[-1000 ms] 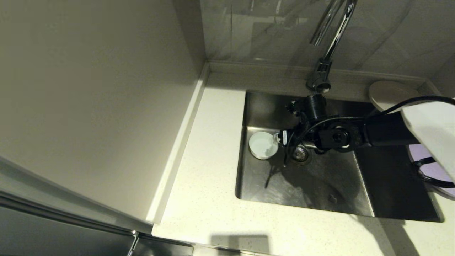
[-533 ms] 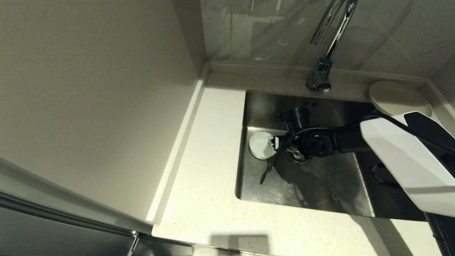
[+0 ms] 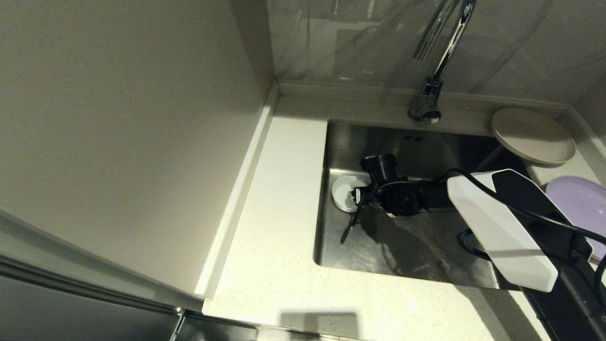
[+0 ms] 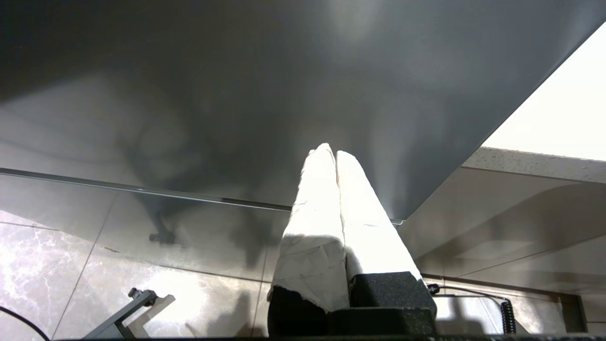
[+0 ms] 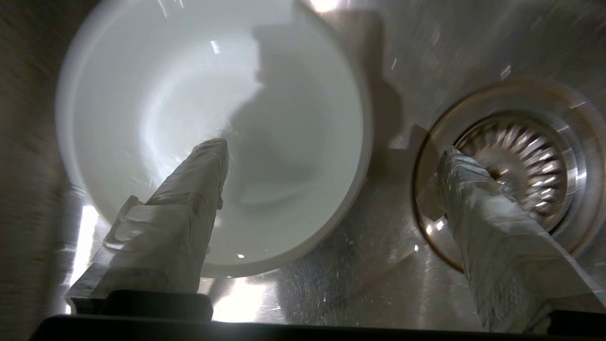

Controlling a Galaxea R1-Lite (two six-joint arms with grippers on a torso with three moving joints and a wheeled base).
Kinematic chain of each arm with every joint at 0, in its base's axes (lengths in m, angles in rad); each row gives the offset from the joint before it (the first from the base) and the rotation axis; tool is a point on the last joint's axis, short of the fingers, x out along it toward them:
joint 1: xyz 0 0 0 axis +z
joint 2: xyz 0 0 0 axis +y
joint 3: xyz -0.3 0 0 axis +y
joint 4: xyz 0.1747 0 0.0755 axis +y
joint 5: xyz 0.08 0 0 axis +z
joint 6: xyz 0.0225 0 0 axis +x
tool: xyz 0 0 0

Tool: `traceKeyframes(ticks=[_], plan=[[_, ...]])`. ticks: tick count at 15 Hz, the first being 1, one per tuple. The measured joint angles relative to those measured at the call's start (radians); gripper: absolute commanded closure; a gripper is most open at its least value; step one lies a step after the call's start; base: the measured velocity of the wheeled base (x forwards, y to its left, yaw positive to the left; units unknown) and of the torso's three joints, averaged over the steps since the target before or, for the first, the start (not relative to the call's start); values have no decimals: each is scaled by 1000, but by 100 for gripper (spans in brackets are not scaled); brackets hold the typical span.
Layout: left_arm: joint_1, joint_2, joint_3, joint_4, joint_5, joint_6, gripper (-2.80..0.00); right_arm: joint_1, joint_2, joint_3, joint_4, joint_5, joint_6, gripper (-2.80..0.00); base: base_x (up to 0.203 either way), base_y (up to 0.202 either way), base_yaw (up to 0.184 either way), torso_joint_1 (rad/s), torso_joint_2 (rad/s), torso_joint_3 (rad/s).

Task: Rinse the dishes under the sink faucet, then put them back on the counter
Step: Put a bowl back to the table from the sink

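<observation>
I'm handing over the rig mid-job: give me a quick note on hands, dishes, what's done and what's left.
Right hand: open, low in the stainless-steel sink, one finger over the small white bowl, the other over the round drain strainer. Nothing gripped.
Left hand: shut, parked away from the sink.
Beige plate and lilac plate: on the speckled counter, right of the sink.
Chrome faucet: no water visible.
Left: grip the bowl, return it to the counter. Which dishes are rinsed is unclear.

My right arm [image 3: 497, 227] reaches low, right gripper [image 5: 331, 184] spread wide; my left gripper [image 4: 336, 158] seems parked, fingers together.
</observation>
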Motion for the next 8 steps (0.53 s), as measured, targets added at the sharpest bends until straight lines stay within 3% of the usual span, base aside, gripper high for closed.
traceKeyframes(ticks=[1,3,8], plan=[[0,0,0,0,0,0,0,0,15,-3,0,0,-4,-280,0,0,0,0,0,0],[0,0,0,0,0,0,0,0,36,-4,-2,1,-6,0,0,0,0,0,0,0],[0,0,0,0,0,0,0,-2,61,-5,-14,13,-84,0,0,0,0,0,0,0]])
